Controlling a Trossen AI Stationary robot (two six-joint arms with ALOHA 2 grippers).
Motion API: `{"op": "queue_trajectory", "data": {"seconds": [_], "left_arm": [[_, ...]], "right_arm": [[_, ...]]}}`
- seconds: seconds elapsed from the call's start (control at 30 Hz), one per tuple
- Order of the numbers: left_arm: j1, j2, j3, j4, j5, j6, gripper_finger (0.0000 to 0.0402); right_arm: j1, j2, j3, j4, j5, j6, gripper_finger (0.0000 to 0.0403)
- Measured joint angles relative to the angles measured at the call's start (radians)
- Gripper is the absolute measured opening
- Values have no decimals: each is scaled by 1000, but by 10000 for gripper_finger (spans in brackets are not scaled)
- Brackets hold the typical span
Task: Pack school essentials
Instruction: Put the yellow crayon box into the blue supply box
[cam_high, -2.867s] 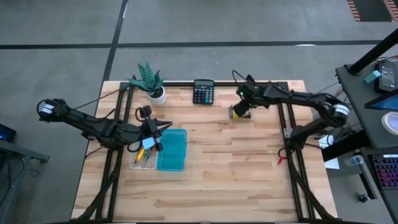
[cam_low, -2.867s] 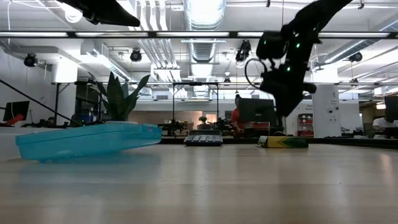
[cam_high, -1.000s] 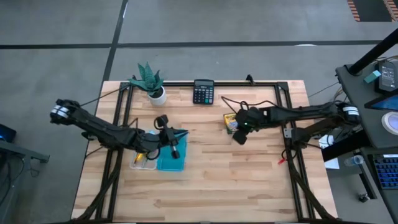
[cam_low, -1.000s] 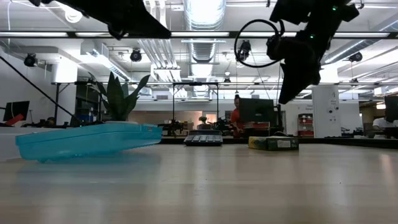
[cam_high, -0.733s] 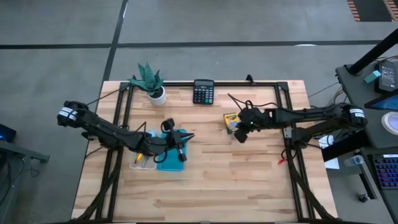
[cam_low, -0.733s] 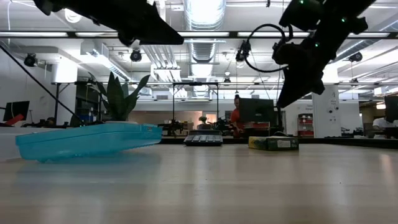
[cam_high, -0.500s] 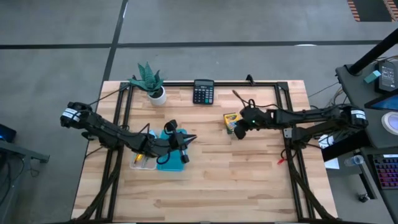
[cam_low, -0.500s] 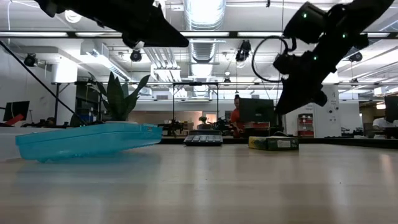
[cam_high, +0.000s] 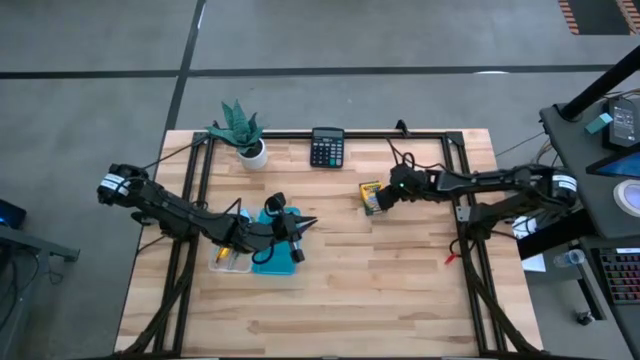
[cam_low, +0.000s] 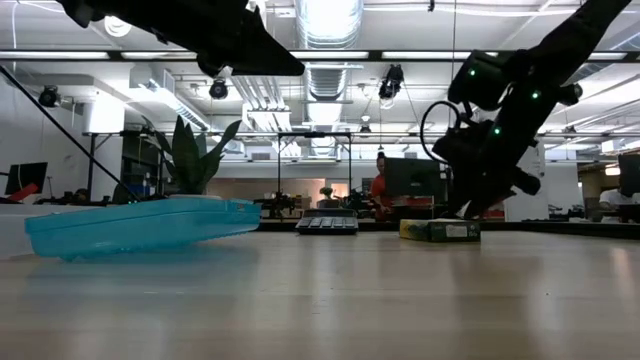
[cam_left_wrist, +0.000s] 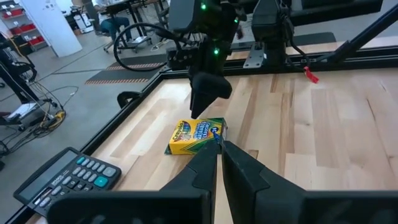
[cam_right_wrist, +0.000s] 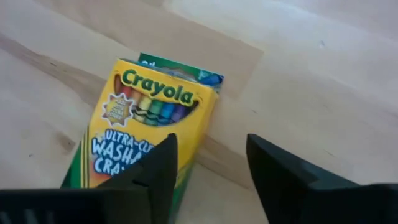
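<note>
The yellow crayon box (cam_right_wrist: 149, 118) lies flat on the wooden table right of its middle (cam_high: 370, 195). My right gripper (cam_right_wrist: 210, 146) is open and slants down over the box's near end, one finger in front of its corner and the other over bare wood. In the low view it hangs just above the box (cam_low: 440, 229). My left gripper (cam_high: 308, 224) is shut and holds nothing; it hovers over the teal lid (cam_high: 278, 245) and points toward the crayon box (cam_left_wrist: 196, 135). Pens (cam_high: 228, 254) lie in the clear box beside the lid. My right gripper has one finger (cam_right_wrist: 155, 171) in front of the crayon box's near right corner (cam_right_wrist: 189, 158). Whether that finger touches the box I cannot tell. The box lies flat on the table.
A potted plant (cam_high: 243, 132) and a black calculator (cam_high: 327, 147) stand along the far edge. Black frame rails (cam_high: 455, 190) run along both sides of the table. Bare wood lies between the two grippers and along the near edge.
My right gripper has come down and toward the table's near edge, rolling as it went, and now hangs just over the crayon box. My left gripper has gone a little toward the table's right edge and then stopped. The crayon box has moved a little left and toward the near edge.
</note>
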Motion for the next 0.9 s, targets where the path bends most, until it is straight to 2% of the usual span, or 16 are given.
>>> {"op": "queue_trajectory", "data": {"seconds": [0.17, 0.37, 0.53, 0.9], "left_arm": [[0, 0, 0, 0, 0, 2, 8], [0, 0, 0, 0, 0, 2, 8], [0, 0, -3, -1, 0, 2, 8], [0, 0, -7, -1, 0, 3, 8]], "right_arm": [[0, 43, 0, 63, 0, -4, 211], [0, 99, 0, 140, 0, -10, 206], [0, 144, 1, 185, -1, -9, 165], [0, 180, 2, 231, 5, -12, 35]]}}
